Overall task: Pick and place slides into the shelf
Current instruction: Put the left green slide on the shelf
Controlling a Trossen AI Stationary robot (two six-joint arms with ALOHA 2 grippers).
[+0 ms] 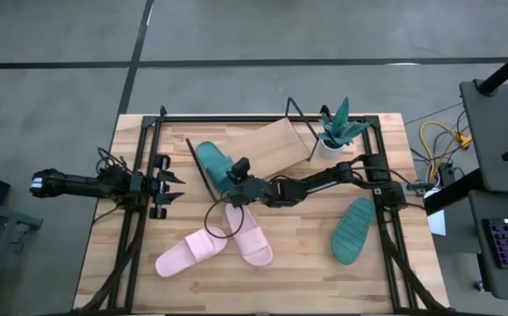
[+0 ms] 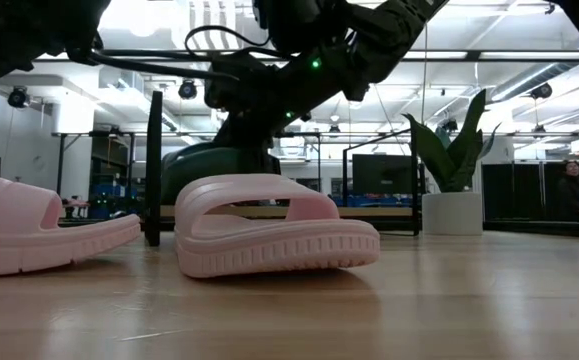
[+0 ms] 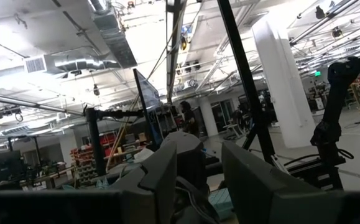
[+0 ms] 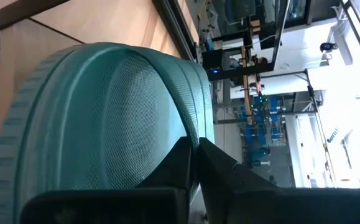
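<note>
Green slide (image 1: 212, 161) sits on the shelf (image 1: 275, 145), pinched by the right gripper (image 1: 236, 186); next, I judge, release it and withdraw.

overhead, table-level and two wrist cameras.

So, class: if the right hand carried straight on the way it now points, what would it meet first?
The right hand is shut on the strap of the dark green slide, so it meets that slide at once. Beyond it lie the shelf board's left end and black frame, though depth there is hard to judge.
</note>
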